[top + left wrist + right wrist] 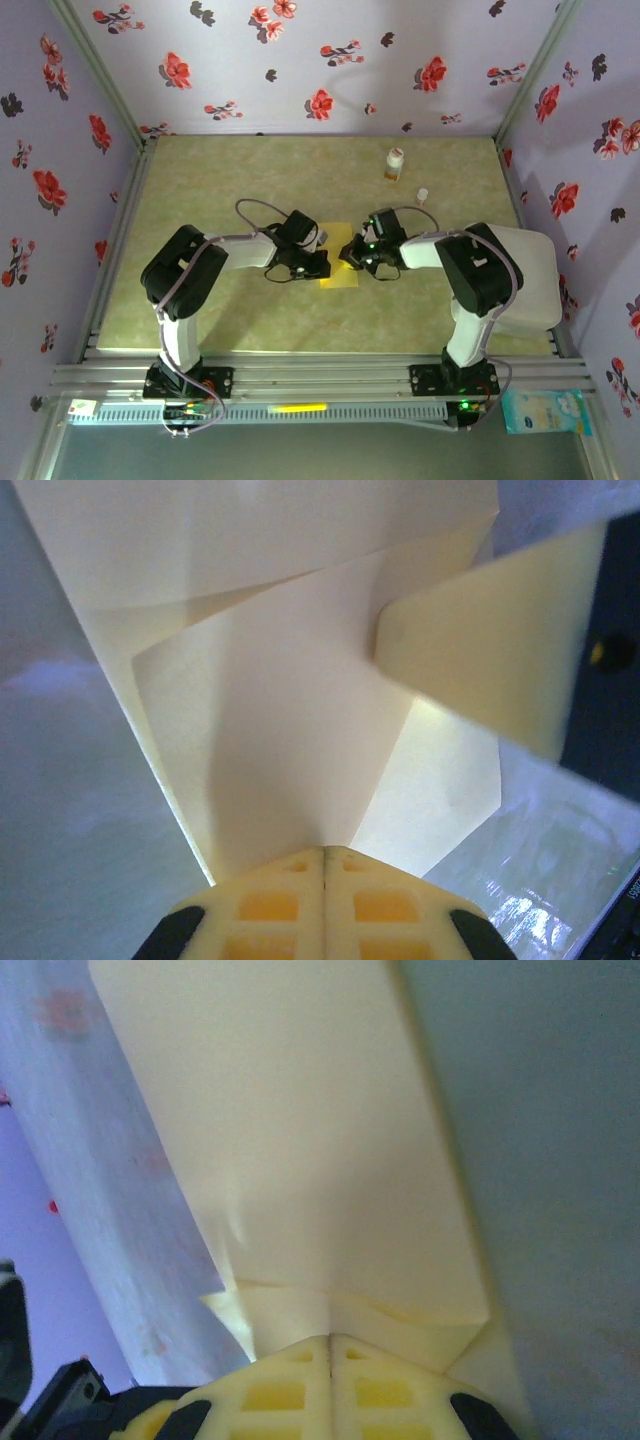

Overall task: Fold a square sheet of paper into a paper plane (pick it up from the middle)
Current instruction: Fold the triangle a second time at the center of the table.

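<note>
Lavender walls (300,40) printed with red and dark flowers (320,103) enclose a pale green mottled tabletop (200,180) framed in aluminium rails (320,372).

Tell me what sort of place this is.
Probably a purpose-built robot test booth, not a home: flowered wallpaper panels box in a table, and the left arm and right arm are bolted to an aluminium rail at its near edge.

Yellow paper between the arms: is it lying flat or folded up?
Folded. The yellow paper shows overlapping flaps and creases, with the left end effector and right end effector shut on it.
</note>
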